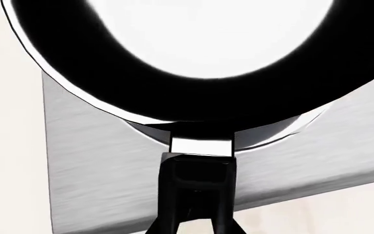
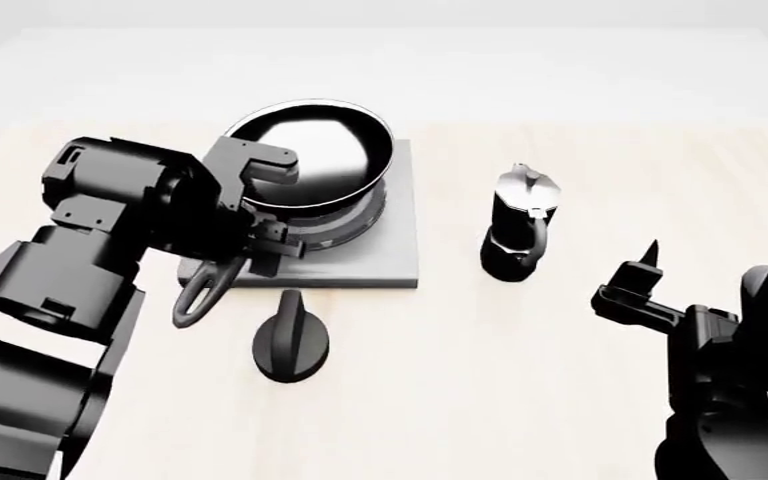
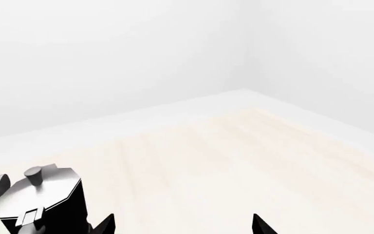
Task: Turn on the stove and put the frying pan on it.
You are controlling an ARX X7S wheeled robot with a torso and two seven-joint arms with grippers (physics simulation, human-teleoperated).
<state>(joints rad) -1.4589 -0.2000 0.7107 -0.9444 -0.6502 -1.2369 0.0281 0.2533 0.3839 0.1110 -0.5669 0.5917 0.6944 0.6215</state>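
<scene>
A: The pan (image 2: 311,150), upper centre of the head view, is black, its glossy inside throwing back pale light; its handle (image 2: 205,290) is dark grey.

B: And the stove (image 2: 384,255) under it?

A: Grey brushed metal with fine streaks, plain in the left wrist view. The knob (image 2: 291,345), lower centre, is flat black.

B: At right?

A: A moka pot (image 2: 520,225), black body and silver top. The table (image 2: 491,380) is pale cream with faint wood grain; both arms are black.
</scene>
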